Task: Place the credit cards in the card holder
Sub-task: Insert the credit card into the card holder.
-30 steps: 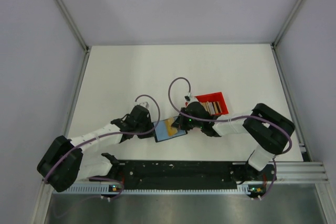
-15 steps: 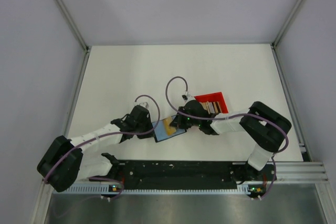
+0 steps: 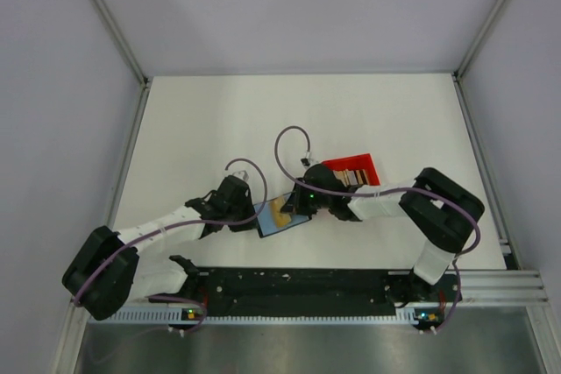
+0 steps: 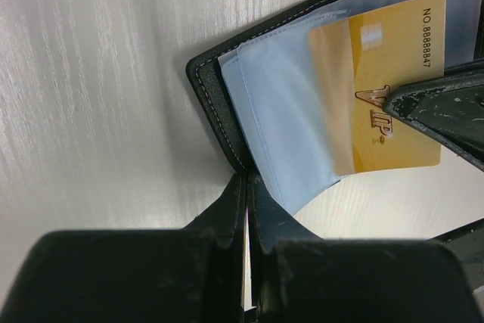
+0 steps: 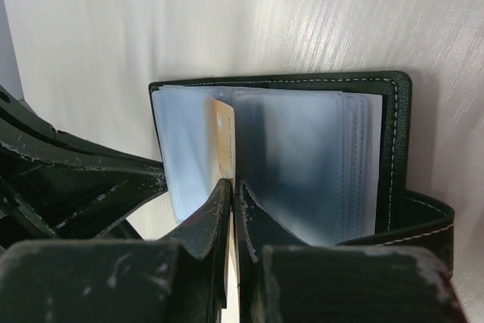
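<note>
The black card holder (image 3: 273,224) lies open on the table, its pale blue sleeves up. My left gripper (image 3: 256,215) is shut on its left edge; in the left wrist view the jaws (image 4: 247,181) pinch the cover (image 4: 215,115) and a sleeve. My right gripper (image 3: 291,207) is shut on a gold credit card (image 4: 397,73) that is partly inside a sleeve. In the right wrist view the jaws (image 5: 234,187) hold this card (image 5: 224,138) edge-on among the sleeves (image 5: 302,156). More credit cards (image 3: 351,179) lie in the red tray.
The red shallow tray (image 3: 359,164) sits just right of the right gripper, under its wrist. Both arms reach in from the near edge and meet at the card holder. Purple cables loop above both wrists. Grey walls stand around the white table.
My right gripper has moved left with the gold card, sliding it further into the sleeve; less gold shows now. The left gripper has held still.
</note>
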Robot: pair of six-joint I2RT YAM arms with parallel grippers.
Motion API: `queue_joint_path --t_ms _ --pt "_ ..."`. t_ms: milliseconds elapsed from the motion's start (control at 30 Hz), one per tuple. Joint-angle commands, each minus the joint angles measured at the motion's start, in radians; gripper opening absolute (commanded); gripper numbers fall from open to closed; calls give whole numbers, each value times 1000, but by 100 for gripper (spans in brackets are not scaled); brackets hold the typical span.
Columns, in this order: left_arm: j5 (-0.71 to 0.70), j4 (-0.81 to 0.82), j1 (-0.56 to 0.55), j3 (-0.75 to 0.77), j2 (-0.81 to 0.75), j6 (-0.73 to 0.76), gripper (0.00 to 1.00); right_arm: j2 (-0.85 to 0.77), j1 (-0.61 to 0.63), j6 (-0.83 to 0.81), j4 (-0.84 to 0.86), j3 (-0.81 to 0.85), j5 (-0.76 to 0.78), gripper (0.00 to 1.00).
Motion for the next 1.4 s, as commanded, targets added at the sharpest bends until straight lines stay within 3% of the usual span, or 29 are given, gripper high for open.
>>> queue_joint_path --t_ms 0,133,267,600,733,900,1367 --pt "15 33 -4 0 10 -11 0 21 28 -55 -192 23 -17 0" --pt "19 38 -5 2 13 -8 0 25 20 -80 -215 37 -47 3" --pt "17 39 -4 2 13 -12 0 42 29 -52 -189 11 -66 13" --pt "17 35 -4 -3 8 -9 0 -62 29 -120 -315 69 72 41" --pt "19 35 -5 -1 8 -8 0 -80 31 -147 -391 95 106 46" --pt "20 38 -4 -4 7 -6 0 -88 57 -180 -490 145 203 47" --pt "31 49 -5 -6 5 -6 0 -4 115 -190 -424 216 45 37"
